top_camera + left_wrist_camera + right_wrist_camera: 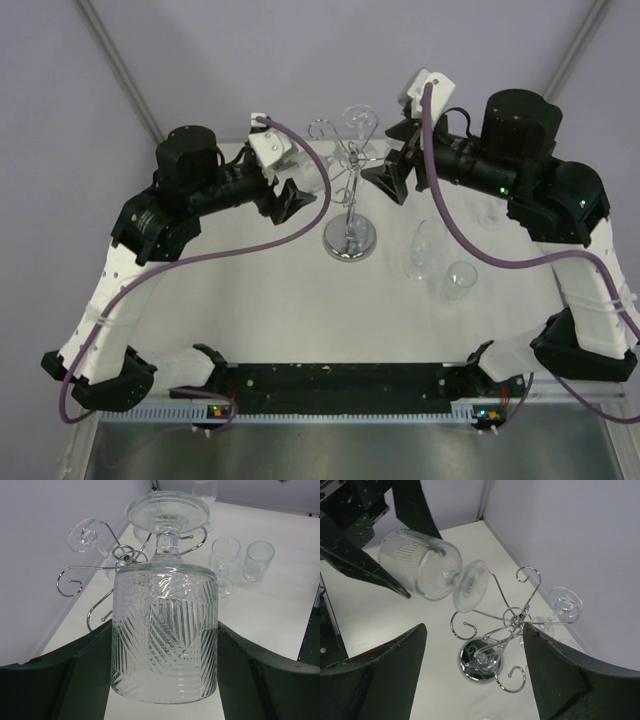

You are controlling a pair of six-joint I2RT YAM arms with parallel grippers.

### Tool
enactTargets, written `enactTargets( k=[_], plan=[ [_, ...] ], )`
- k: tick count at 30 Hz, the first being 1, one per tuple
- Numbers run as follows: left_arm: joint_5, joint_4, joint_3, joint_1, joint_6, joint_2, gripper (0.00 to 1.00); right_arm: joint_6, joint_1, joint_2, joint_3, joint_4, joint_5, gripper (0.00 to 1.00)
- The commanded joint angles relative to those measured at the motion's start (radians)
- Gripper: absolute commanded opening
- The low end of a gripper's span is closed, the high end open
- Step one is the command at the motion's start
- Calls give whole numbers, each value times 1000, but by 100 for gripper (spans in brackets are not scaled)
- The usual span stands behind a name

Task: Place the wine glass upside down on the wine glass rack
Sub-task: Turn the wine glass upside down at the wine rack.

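My left gripper [165,625] is shut on the bowl of a cut-pattern wine glass [165,645]. The glass lies roughly sideways, its round foot [470,585] pointing at the wine glass rack. The chrome rack [350,190] stands mid-table on a mirrored base [482,660], with curled arms [520,617] spreading at the top. The foot sits just above one curled arm; I cannot tell if it touches. A plain glass [565,602] hangs on a far arm. My right gripper [474,630] is open and empty, above the rack's right side. Both grippers, left [290,200] and right [392,182], flank the rack.
Three more clear glasses stand on the white table right of the rack: one stemmed [425,250], one tumbler [460,280], one farther back [490,215]. They also show in the left wrist view [225,560]. The grey back wall is close behind the rack.
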Motion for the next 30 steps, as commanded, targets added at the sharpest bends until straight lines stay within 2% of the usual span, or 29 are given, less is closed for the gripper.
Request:
enactTargets(
  k=[1, 5, 12, 19, 30],
  plan=[
    [37, 215, 37, 25, -130, 6, 0, -52, 70, 42, 29, 22, 26, 76],
    [78, 272, 26, 51, -181, 12, 0, -68, 86, 57, 37, 31, 56, 75],
    [157, 324, -4, 65, -242, 20, 0, -109, 106, 63, -8, 92, 166, 64],
    [198, 364, -61, 65, -267, 15, 0, -153, 141, 68, -44, 143, 278, 58],
    [215, 390, -87, 65, -284, 8, 0, -176, 167, 86, -84, 186, 384, 32]
  ],
)
